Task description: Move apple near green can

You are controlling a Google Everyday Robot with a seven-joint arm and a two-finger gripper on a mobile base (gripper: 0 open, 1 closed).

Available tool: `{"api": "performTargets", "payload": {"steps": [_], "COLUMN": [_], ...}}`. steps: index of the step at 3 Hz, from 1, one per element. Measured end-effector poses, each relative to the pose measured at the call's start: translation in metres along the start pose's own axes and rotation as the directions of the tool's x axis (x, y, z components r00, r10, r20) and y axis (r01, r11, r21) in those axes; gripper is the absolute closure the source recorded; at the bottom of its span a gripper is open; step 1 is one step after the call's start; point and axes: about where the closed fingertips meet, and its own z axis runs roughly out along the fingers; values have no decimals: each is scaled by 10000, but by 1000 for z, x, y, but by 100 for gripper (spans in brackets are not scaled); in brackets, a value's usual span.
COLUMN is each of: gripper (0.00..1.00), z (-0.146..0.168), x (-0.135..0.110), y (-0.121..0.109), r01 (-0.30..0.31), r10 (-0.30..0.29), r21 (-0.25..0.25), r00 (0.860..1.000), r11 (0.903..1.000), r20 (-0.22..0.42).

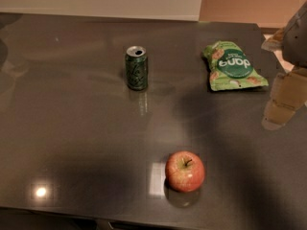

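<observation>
Camera view gives me the dark, glossy worktop point(72, 128) seen from over its near edge. My apple point(185, 171) sits stem up close to that near edge, a little right of centre, with nothing touching it. The green can point(136, 68) stands upright further back and slightly to the left, well apart from the apple. A light green snack bag point(233, 66) lies flat at the back right. My pincer point(283, 99) hangs at the right edge, near the bag; whether it is open or closed I cannot tell
</observation>
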Motion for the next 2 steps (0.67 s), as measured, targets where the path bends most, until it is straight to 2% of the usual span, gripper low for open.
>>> {"api": "performTargets", "payload": {"steps": [2], "gripper": [0], "z": [1], "x": [-5], "y": [5], "r01": [231], "r10": [-231], "r21": [-67], "r00": [9997], "r11": [9997], "r20": [76]}}
